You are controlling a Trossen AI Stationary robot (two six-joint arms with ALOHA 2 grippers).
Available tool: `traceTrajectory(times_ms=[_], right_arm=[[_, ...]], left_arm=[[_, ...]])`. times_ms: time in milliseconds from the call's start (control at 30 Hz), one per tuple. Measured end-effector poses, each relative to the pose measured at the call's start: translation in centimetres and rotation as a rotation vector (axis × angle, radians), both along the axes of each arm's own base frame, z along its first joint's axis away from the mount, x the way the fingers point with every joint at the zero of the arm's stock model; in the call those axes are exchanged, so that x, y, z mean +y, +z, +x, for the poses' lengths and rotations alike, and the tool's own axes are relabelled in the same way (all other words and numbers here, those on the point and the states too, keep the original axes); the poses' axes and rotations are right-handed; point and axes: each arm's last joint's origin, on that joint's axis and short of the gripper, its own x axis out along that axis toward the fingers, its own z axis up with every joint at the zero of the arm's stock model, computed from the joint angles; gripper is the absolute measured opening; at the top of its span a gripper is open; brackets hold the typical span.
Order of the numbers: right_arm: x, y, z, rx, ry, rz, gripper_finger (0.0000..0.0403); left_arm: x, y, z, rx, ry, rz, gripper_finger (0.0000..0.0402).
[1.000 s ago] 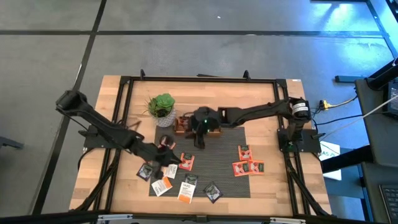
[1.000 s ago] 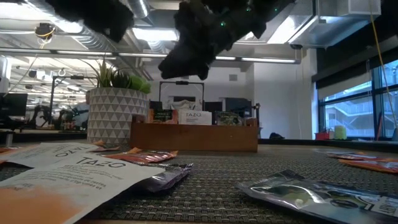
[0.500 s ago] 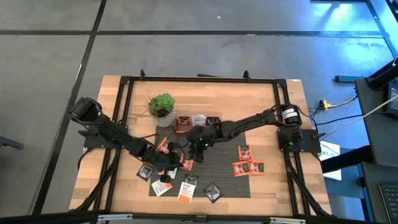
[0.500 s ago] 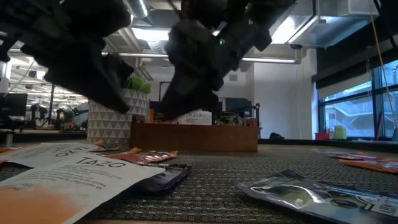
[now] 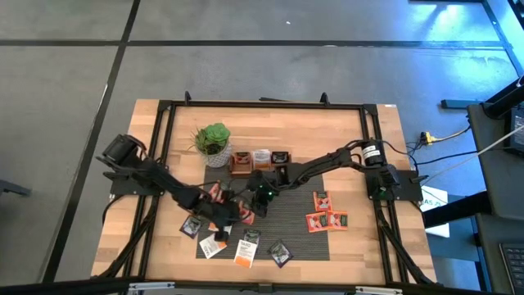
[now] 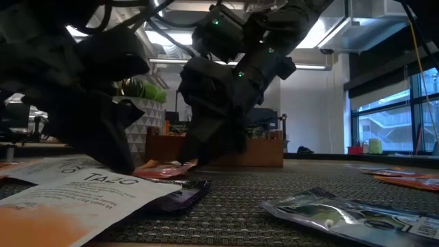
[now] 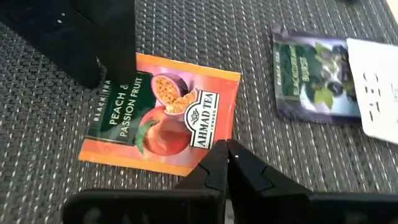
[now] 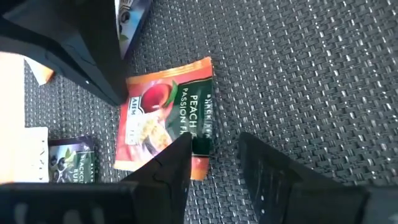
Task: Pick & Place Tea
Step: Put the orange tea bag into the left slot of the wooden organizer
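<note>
From above, both arms have swung in over the dark mat on the worktop (image 5: 164, 246): a second ago the right hand (image 5: 260, 199) hovered at the tray (image 5: 260, 161), now it's down next to the left hand (image 5: 219, 215), both crowding one orange sachet (image 5: 246, 215). Low view, both hands sit right at the mat, the sachet (image 6: 164, 169) flat between them. Left wrist: fingers pinched together, empty, tips at the peach sachet's (image 7: 163, 114) edge. Right wrist: fingers spread apart, empty, one tip over the sachet (image 8: 166, 118) edge. I'd guess right is about to grab it, and left may be in the way.
</note>
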Motion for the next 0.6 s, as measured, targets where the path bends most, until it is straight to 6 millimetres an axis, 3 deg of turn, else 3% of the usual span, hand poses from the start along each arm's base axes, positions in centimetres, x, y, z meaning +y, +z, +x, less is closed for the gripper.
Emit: traceTrajectory(times_ms=[300,600], right_arm=[[-0.11,0.08,-0.03,0.009,0.016,0.056,0.0124],[-0.04,0.02,-0.10,-0.001,0.060,0.032,0.0016]], left_arm=[[0.39,-0.35,0.20,0.015,0.018,-0.011,0.0003],[0.38,-0.35,0.24,0.007,0.018,-0.013,0.0003]])
